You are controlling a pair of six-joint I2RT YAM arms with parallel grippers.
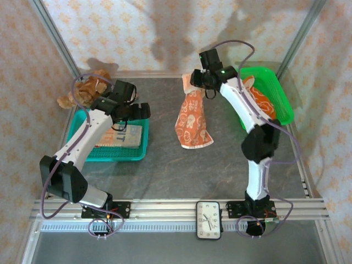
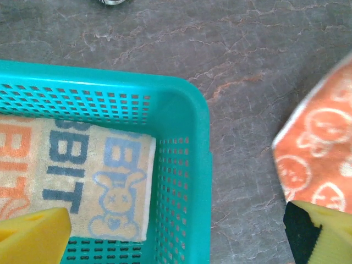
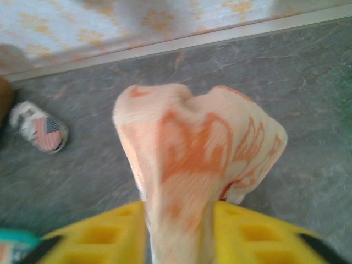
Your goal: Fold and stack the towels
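A mostly orange towel (image 1: 192,124) with bunny prints trails down from its raised far end over the grey table's middle. My right gripper (image 1: 197,82) is at its far end. In the right wrist view the towel's bunched corner (image 3: 198,154) rises between the yellow fingers (image 3: 99,236), which stand partly apart around it, so the right gripper (image 3: 179,225) is open. A folded cream towel (image 2: 82,176) lettered in blue and orange lies in the teal basket (image 2: 187,110). My left gripper (image 2: 179,239) hangs wide open over that basket's right wall (image 1: 147,129). Another orange-printed towel (image 1: 259,100) rests in the green basket (image 1: 280,96).
A brown teddy bear (image 1: 82,91) sits at the back left behind the teal basket. A small striped shoe (image 3: 41,129) lies near the back wall. A clock (image 1: 209,220) rests on the front rail between the arm bases.
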